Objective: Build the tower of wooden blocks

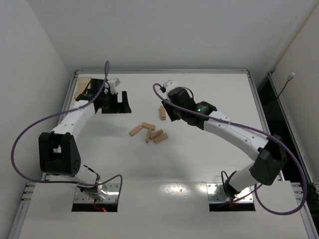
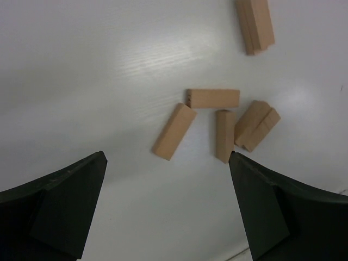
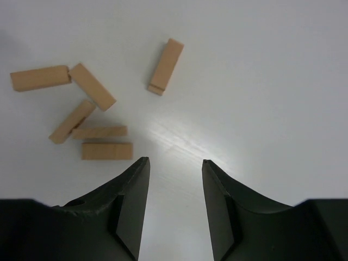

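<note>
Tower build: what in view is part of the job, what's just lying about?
Job: five loose wood blocks; separate stacked pair, apparently the tower start; left gripper and right gripper, both open, empty.
Lying about: tan object at the table's far-left corner; purple cables.

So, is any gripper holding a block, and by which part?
Nothing is held: left gripper and right gripper are open and empty; the wood blocks lie on the table.

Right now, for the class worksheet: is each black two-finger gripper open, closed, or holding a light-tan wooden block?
Black left gripper: wide open, holding nothing.
Black right gripper: partly open, holding nothing.
</note>
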Robot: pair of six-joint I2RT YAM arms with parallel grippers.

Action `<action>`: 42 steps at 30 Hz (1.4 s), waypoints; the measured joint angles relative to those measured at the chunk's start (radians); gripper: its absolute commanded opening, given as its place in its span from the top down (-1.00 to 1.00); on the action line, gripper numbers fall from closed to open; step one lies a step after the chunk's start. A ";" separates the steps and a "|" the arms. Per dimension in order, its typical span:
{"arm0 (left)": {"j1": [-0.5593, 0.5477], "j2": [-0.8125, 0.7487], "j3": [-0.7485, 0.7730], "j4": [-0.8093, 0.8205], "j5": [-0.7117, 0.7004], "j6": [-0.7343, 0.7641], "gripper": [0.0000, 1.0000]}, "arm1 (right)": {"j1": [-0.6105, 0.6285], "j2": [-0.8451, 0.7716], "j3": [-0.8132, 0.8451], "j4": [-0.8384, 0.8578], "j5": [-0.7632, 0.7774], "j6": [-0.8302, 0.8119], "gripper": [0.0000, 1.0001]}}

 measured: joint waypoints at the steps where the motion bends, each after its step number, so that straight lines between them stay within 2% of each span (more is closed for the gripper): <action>1: -0.041 -0.007 0.000 -0.017 -0.013 0.026 -0.89 | -0.016 -0.022 -0.005 0.014 0.002 -0.045 0.17; 5: -0.196 -0.011 0.002 -0.092 -0.100 0.112 -0.82 | -0.121 -0.083 -0.064 0.063 0.026 -0.221 0.17; 10: -0.309 -0.026 -0.063 -0.119 -0.208 0.143 -0.72 | -0.225 -0.154 -0.125 0.044 0.013 -0.354 0.17; 13: -0.352 -0.018 -0.100 -0.143 -0.275 0.147 -0.65 | -0.278 -0.202 -0.128 0.042 -0.018 -0.385 0.08; 14: -0.363 -0.003 -0.099 -0.150 -0.301 0.150 -0.62 | -0.303 -0.219 -0.131 0.042 -0.033 -0.389 -0.01; 16: -0.377 0.034 -0.097 -0.148 -0.339 0.151 -0.59 | -0.348 -0.241 -0.134 0.039 -0.050 -0.394 -0.21; 17: -0.381 0.060 -0.095 -0.146 -0.355 0.153 -0.59 | -0.364 -0.246 -0.135 0.038 -0.060 -0.397 -0.45; 18: -0.384 0.081 -0.095 -0.143 -0.365 0.154 -0.56 | -0.392 -0.249 -0.137 0.035 -0.066 -0.395 -0.47; 25: -0.389 0.187 -0.086 -0.099 -0.409 0.158 -0.56 | -0.452 -0.250 -0.146 0.005 -0.130 -0.397 -0.52; 26: -0.389 0.199 -0.081 -0.092 -0.409 0.160 -0.63 | -0.461 -0.250 -0.146 0.000 -0.139 -0.396 -0.52; 31: -0.396 0.244 -0.040 -0.065 -0.417 0.177 -0.67 | -0.492 -0.250 -0.146 -0.013 -0.180 -0.389 -0.52; 34: -0.411 0.276 -0.001 -0.045 -0.421 0.200 -0.83 | -0.507 -0.246 -0.146 -0.016 -0.203 -0.381 -0.52; 36: -0.416 0.293 0.009 -0.029 -0.426 0.213 -0.83 | -0.513 -0.241 -0.146 -0.018 -0.218 -0.375 -0.52; 42: -0.422 0.328 0.010 -0.011 -0.431 0.256 -0.50 | -0.534 -0.235 -0.146 -0.029 -0.248 -0.371 -0.52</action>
